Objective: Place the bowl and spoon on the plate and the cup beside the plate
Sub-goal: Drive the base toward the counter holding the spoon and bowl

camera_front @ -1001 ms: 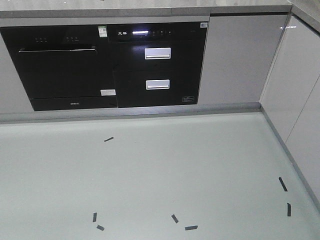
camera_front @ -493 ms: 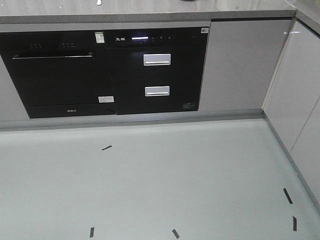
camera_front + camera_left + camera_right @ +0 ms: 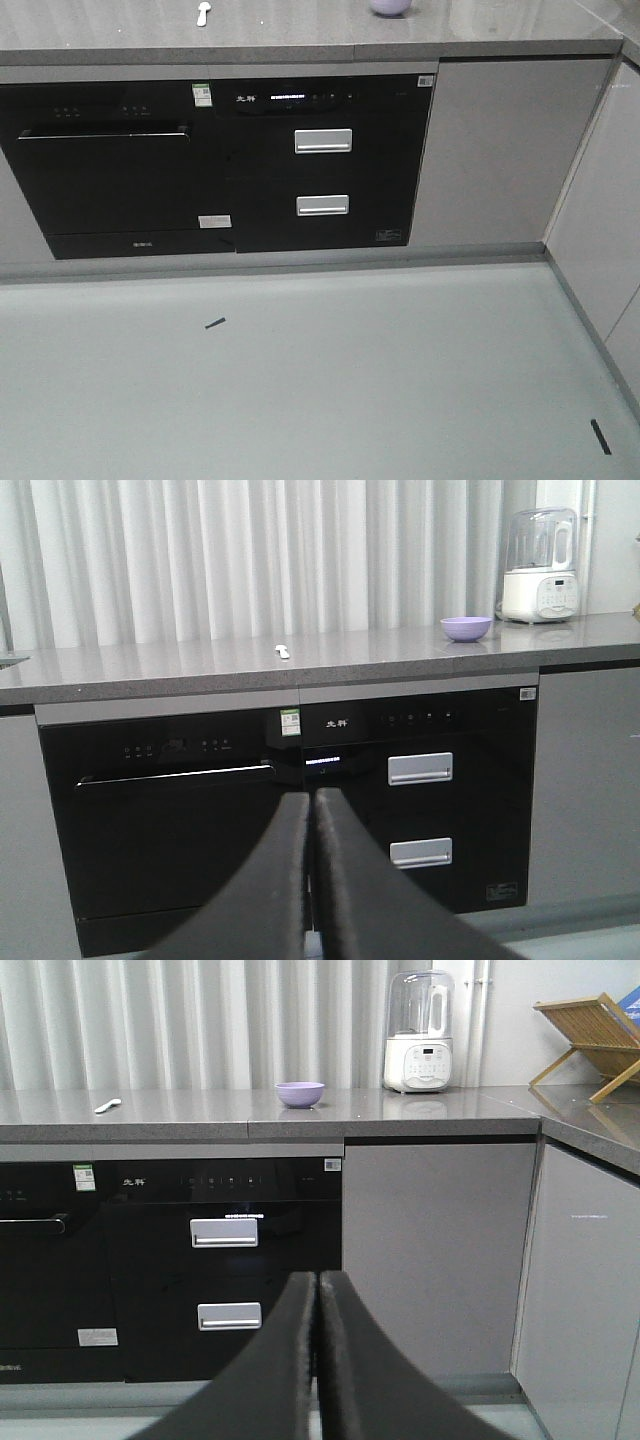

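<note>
From the left wrist view, my left gripper (image 3: 311, 796) has its two dark fingers pressed together with only a thin seam between them, and nothing is held. Straight beyond the tips is a black appliance front (image 3: 180, 820) under a grey counter (image 3: 150, 670). The spoon (image 3: 283, 651) lies on that counter, above the tips and a touch left. Its long axis slants across the counter's depth, but it is too small to tell which end is the head. The bowl (image 3: 466, 628) sits upright, above and well right of the tips, near a white blender (image 3: 540, 565). A pale curtain (image 3: 250, 555) hangs behind.

From the right wrist view, my right gripper (image 3: 318, 1278) is closed the same way, finger against finger, gripping nothing. Two silver drawer handles (image 3: 224, 1232) show just left of the tips. The bowl (image 3: 300, 1094) stands mouth up on the counter (image 3: 400, 1125), above the tips. The spoon (image 3: 108, 1106) is far up to the left, lying at a shallow slant. The blender (image 3: 420, 1032) stands up to the right, and a wooden rack (image 3: 590, 1032) is farther right.

In the front-facing view, the spoon (image 3: 203, 13) lies with its long axis running back from the counter's edge. The bowl (image 3: 390, 6) is well apart to its right and cut off by the frame. Black tape marks (image 3: 215, 323) dot the pale floor (image 3: 320, 400).
</note>
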Robot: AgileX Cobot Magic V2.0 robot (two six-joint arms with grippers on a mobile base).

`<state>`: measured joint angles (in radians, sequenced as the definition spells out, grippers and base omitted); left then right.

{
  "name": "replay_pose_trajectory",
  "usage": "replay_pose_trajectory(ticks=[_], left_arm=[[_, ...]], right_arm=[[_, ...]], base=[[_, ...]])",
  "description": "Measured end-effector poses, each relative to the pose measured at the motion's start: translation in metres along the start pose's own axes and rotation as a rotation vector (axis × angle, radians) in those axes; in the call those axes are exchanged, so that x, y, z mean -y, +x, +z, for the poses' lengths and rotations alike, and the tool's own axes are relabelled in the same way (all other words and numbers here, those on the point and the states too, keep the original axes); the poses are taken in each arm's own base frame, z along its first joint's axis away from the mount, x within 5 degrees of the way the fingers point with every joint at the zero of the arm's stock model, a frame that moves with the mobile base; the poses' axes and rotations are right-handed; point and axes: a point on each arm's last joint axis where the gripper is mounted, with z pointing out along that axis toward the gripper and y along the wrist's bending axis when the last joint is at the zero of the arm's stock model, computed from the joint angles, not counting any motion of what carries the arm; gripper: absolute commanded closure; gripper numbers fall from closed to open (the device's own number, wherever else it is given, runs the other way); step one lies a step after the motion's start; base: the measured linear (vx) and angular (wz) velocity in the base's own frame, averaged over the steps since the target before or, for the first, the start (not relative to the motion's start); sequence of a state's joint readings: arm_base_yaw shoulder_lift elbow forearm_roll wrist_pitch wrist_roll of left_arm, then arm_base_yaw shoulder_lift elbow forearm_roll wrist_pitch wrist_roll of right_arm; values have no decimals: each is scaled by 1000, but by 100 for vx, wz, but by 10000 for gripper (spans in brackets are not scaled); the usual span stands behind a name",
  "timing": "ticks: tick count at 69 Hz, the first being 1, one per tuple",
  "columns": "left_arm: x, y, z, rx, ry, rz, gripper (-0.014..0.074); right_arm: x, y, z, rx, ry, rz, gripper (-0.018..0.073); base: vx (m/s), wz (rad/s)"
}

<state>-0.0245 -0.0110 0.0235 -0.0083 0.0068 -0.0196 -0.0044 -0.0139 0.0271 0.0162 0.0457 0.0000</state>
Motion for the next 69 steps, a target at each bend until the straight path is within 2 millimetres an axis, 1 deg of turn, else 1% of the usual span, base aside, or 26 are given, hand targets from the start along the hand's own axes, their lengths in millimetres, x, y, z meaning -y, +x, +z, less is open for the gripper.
replay_pose_trajectory(ticks=[69], left_arm=[[0, 0, 0, 0, 0, 0, 603]], right_arm=[[0, 0, 0, 0, 0, 0, 568]], base=[[26, 1]])
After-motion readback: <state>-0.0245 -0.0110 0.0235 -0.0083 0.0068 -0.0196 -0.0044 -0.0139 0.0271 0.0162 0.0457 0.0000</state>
